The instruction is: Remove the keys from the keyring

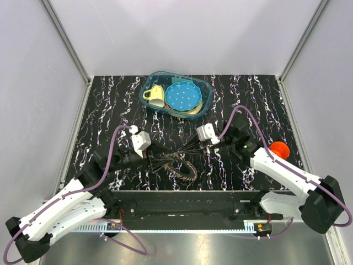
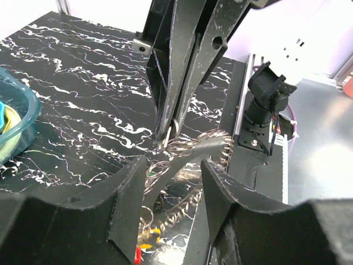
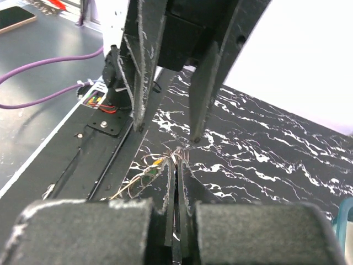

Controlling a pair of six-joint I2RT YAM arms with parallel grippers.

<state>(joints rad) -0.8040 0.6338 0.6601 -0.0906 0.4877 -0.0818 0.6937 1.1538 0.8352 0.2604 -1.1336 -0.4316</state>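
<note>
The keyring (image 1: 177,160) lies on the black marbled table between both grippers, with its grey-brown speckled fob (image 1: 186,170) curled beside it. My right gripper (image 1: 191,148) is shut on a thin wire ring (image 3: 178,157) of the bunch; in the left wrist view its fingertips (image 2: 168,135) pinch that ring just above the table. My left gripper (image 2: 171,207) is open, its jaws on either side of the fob strip (image 2: 193,154) without touching it. A yellow key (image 2: 145,235), a red key (image 2: 137,255) and a green key (image 2: 150,174) hang in the rings. The yellow key (image 3: 158,161) also shows by my right fingers.
A teal bin (image 1: 205,104) at the back holds a yellow cup (image 1: 154,95) and a blue dotted plate (image 1: 182,95). An orange object (image 1: 279,149) sits right of the right arm. A black rail (image 1: 182,201) runs along the near edge. Grey walls enclose three sides.
</note>
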